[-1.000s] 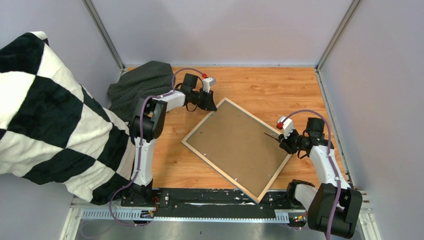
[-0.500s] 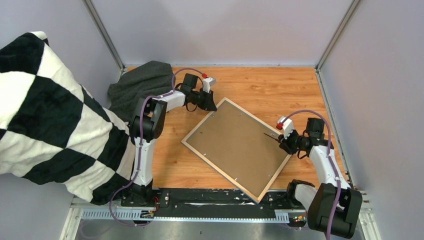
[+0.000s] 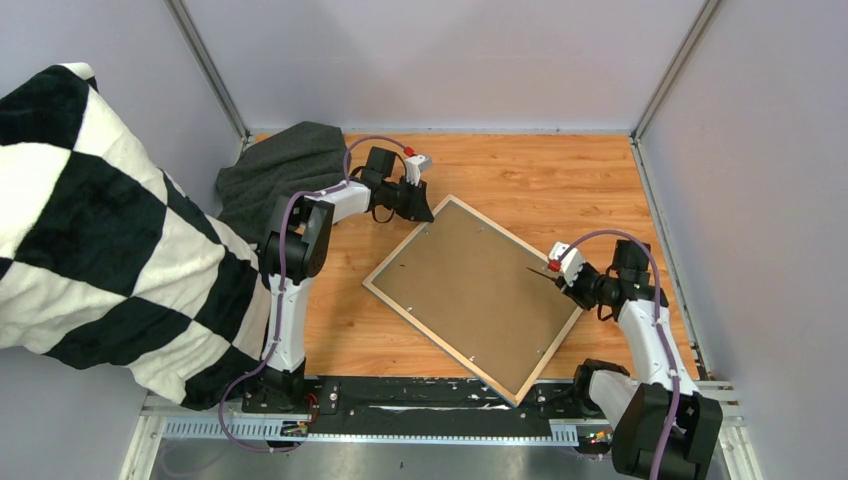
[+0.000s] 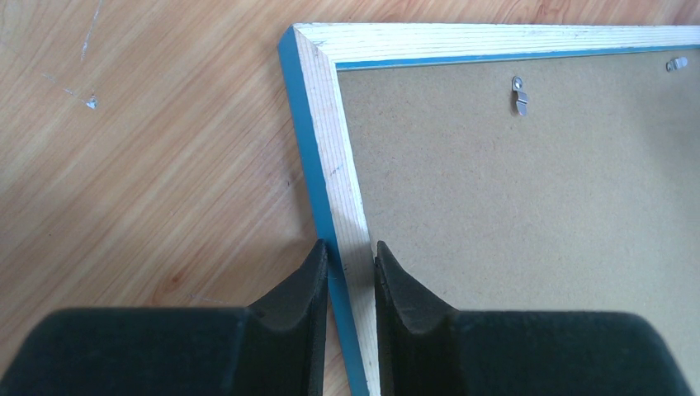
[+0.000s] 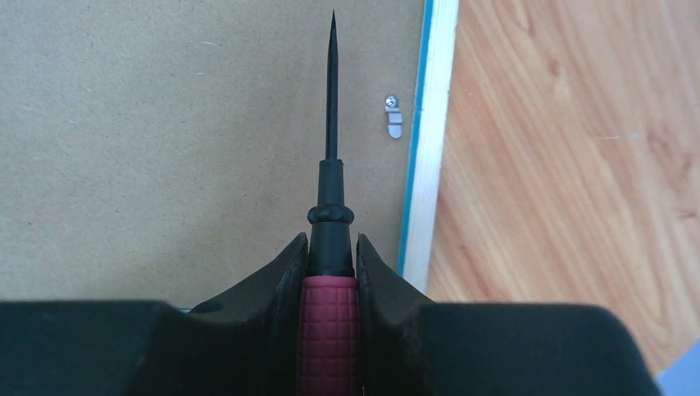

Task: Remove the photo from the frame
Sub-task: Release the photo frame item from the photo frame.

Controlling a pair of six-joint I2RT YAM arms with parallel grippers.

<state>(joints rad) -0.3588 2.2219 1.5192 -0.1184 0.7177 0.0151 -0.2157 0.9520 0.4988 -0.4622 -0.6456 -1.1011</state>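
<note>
We are in a robotics lab, looking at a closed test cell. Plain grey walls [image 3: 450, 60] held by metal posts [image 3: 208, 70] box in a wood-grain worktop [image 3: 560, 180] on three sides. A left arm [image 3: 290, 260] and a right arm [image 3: 650, 335], both white and black, are bolted to a metal rail [image 3: 420, 395] at the near edge. Purple cables [image 3: 365, 143] loop along them.

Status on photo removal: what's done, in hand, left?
Done: frame lies face down, left jaws clamped on its edge. In hand: right jaws hold a pointed tool near a clip. Left: clear the clips, lift the backing board, pull the photo, not in view.
</note>
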